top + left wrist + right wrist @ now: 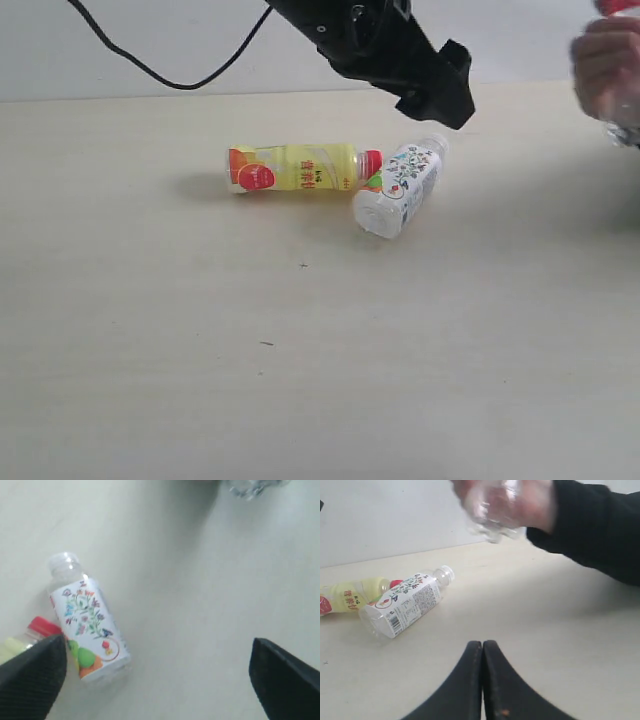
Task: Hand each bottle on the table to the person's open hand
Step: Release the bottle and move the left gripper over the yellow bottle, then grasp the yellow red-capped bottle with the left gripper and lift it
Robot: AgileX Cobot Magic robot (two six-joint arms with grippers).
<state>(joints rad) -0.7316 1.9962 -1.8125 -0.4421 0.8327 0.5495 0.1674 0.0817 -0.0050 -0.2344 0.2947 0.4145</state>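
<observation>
A yellow bottle (pixel 295 167) with a red cap lies on its side on the table (pixel 200 350). Beside it lies a clear white-capped bottle (pixel 400 185) with a flowered label, its base toward the front; it also shows in the left wrist view (pixel 87 620) and the right wrist view (pixel 405 605). My left gripper (pixel 157 672) hangs open above the table just past that bottle, nothing between its fingers; in the exterior view its black body (pixel 400 60) is over the bottles. A person's hand (pixel 605 65) at the far right holds a clear bottle (pixel 495 510). My right gripper (pixel 482 647) is shut and empty.
A black cable (pixel 150 65) hangs along the back wall at the upper left. The person's black sleeve (pixel 595 530) reaches in from the right. Bare table lies in front of the two bottles.
</observation>
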